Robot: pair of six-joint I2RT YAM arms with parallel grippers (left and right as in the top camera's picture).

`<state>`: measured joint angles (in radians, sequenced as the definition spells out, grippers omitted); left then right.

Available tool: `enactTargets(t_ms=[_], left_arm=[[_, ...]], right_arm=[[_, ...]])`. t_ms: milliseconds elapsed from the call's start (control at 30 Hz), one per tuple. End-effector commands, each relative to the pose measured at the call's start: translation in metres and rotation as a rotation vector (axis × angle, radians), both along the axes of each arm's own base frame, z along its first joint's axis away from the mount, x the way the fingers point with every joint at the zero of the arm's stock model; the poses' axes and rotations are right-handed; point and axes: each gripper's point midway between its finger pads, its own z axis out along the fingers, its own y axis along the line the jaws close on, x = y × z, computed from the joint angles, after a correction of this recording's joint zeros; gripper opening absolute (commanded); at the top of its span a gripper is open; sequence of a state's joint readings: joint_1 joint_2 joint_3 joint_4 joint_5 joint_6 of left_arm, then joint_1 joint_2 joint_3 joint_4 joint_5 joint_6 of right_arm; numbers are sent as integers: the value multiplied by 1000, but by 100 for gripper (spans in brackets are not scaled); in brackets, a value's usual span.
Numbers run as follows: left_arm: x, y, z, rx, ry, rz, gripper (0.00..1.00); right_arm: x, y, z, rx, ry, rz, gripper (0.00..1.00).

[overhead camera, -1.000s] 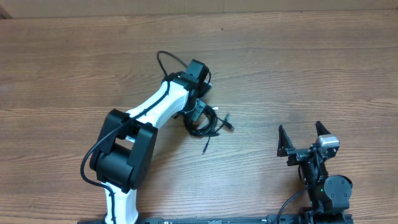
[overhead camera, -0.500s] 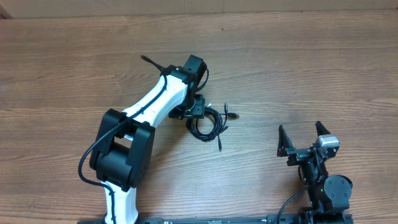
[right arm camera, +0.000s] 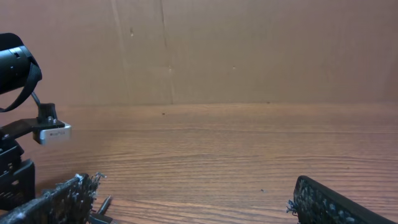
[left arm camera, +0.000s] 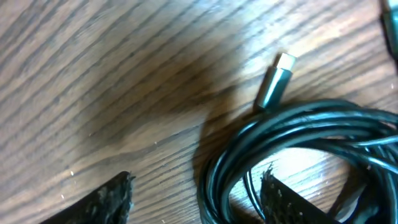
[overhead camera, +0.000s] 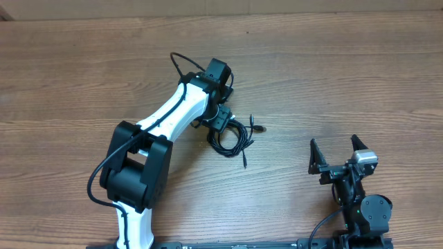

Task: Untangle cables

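Black, glossy cables (overhead camera: 232,136) lie in a tight coil on the wood-grain bench (overhead camera: 346,69), a silvery plug (left arm camera: 275,81) poking out. At the coil's edge the left fingers (left arm camera: 112,200) stand apart, gripping nothing; better they pinch one strand only and draw it outward. Well right of the coil, the right fingers (overhead camera: 315,159) gape empty.

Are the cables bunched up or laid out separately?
Bunched up. Overhead, the cables form one looped clump; the left wrist view shows several strands coiled together.
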<state>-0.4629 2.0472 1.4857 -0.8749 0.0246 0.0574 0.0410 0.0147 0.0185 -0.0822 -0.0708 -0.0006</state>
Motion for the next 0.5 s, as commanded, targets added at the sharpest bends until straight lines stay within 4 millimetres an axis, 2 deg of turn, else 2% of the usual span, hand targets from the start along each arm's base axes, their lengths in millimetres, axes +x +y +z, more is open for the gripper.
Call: enactTargets(t_ms=[0,467], left_arm=[[4,-7,2,-12,-12,-112,57],[-3,-4,-4,-3,8,-119,51]], right_arm=[[0,-1,-2,-5,-5,-5,100],[0,-1,-2,-5,-5,-5,100]])
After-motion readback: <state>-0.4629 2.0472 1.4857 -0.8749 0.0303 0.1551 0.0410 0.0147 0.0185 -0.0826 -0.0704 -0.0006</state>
